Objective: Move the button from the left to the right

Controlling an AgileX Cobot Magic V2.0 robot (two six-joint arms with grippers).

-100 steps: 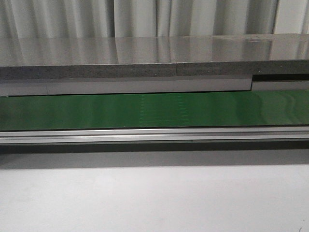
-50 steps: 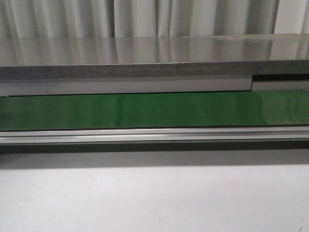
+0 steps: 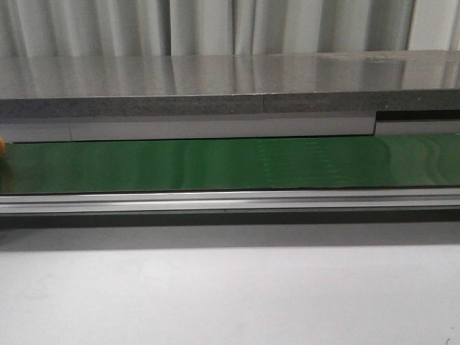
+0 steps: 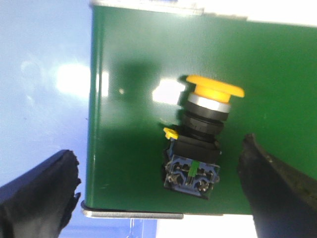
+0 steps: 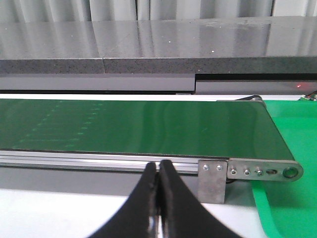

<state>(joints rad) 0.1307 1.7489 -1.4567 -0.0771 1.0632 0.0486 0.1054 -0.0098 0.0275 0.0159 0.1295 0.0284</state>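
The button (image 4: 200,134) lies on its side on the green conveyor belt (image 4: 129,124) in the left wrist view, near the belt's end. It has a yellow-orange cap, a black body and a black contact block with a small green mark. My left gripper (image 4: 158,156) is open, with one finger on each side of the button and not touching it. In the front view only an orange speck of the button (image 3: 2,146) shows at the far left edge. My right gripper (image 5: 158,167) is shut and empty, in front of the belt's metal rail.
The belt (image 3: 230,164) runs across the front view, with an aluminium rail (image 3: 230,200) along its near side. A grey stone ledge (image 3: 230,83) stands behind it. A metal bracket (image 5: 213,179) and a green tray (image 5: 292,148) are at the belt's right end.
An orange speck of the button has appeared at the front view's far left edge. Faint marks on the belt have shifted right. No arm shows in the front view.
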